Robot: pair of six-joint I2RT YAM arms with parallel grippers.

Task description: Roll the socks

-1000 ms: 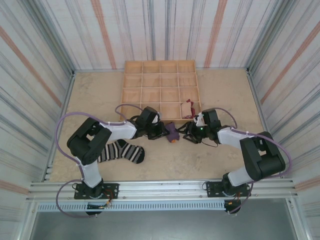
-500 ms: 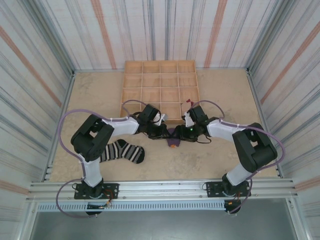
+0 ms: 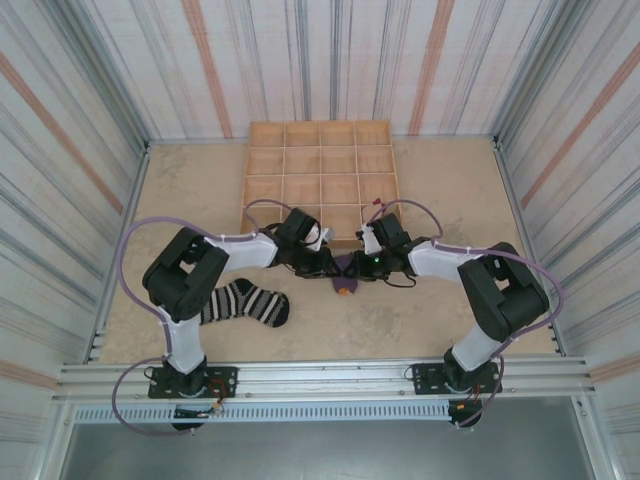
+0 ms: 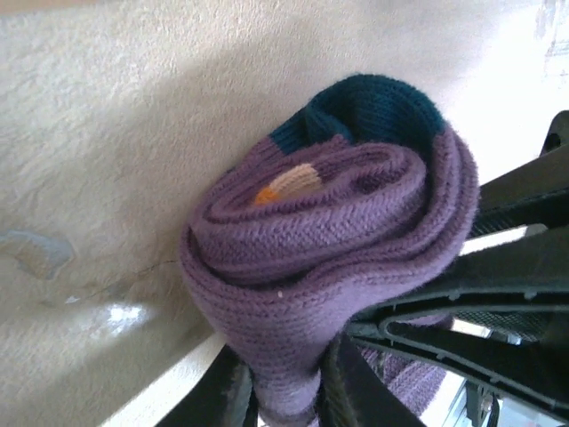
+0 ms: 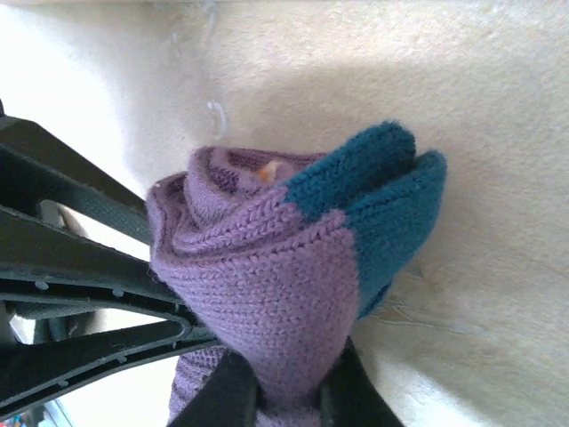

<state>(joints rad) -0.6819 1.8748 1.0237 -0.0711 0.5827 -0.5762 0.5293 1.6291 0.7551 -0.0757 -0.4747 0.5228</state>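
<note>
Your left tool (image 4: 284, 396) was clenched on the purple sock (image 4: 329, 258), with a finger pressed to each side of the narrow lower part of the roll. Your right tool (image 5: 284, 391) was clamped shut on the same sock from the opposite side, so the two tools met nose to nose over it. The sock was wound into a loose spiral. In both wrist views an orange scrap showed at the heart of the coil and the teal end lay wrapped on the outside. From above, the bundle's long axis ran from front to back, and its orange tip pointed at the near edge of the counter (image 3: 450, 190). It sat about mid-counter, just off the near edge of the wooden grid tray (image 3: 320, 124). The black-and-white striped sock (image 3: 245, 303) lay flat well to the left, beside the left arm, with its length running roughly left to right. A bit of red-and-white fabric (image 3: 378, 204) showed in the tray's rightmost column.
</note>
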